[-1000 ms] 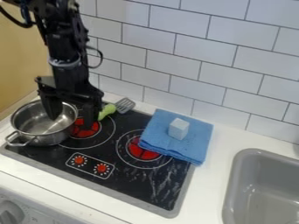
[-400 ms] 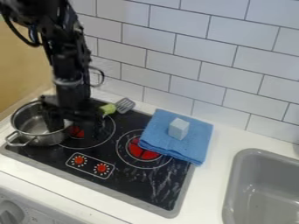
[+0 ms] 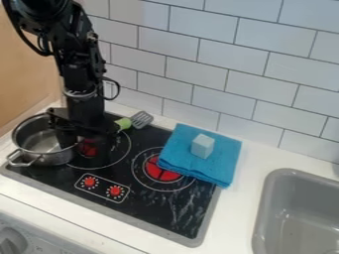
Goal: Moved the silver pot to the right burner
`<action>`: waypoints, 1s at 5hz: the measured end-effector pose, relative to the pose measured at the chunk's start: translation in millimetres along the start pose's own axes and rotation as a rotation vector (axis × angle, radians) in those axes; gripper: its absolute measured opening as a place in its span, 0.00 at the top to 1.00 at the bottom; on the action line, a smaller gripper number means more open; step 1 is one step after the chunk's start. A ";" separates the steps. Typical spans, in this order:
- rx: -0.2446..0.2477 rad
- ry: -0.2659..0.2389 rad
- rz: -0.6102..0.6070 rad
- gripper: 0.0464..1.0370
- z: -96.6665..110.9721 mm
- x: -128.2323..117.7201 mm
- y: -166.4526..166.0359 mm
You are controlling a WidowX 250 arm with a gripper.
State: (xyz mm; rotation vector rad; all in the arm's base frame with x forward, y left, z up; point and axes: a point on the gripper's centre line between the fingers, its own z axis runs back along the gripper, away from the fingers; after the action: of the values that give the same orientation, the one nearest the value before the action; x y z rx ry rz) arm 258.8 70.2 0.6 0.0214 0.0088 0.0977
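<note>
The end effector [image 3: 82,143] is spread across the silver pot's [image 3: 50,158] rim, one finger inside. The pot sits at the left edge of the stovetop [image 3: 149,211].

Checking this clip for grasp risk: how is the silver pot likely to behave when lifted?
The silver pot looks metal, so it should stay stiff. With the gripper at one side of it, it may tilt as it rises. Its smooth, shiny surface could also let it slip.

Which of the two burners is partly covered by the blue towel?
The right burner; the folded blue towel overlaps its edge, whereas the left burner, nearer the silver pot, has none.
</note>
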 end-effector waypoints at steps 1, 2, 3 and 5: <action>0.005 -0.009 0.006 0.69 0.4 1.3 0.8; 0.005 -0.012 0.011 0.90 1.7 0.6 0.6; 0.007 -0.032 0.015 0.97 10.2 1.3 0.8; 0.008 -0.043 0.024 0.98 24.3 -7.9 -3.6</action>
State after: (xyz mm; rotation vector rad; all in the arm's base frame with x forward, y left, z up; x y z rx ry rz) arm 251.5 65.4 24.9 0.0312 -0.0337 0.1210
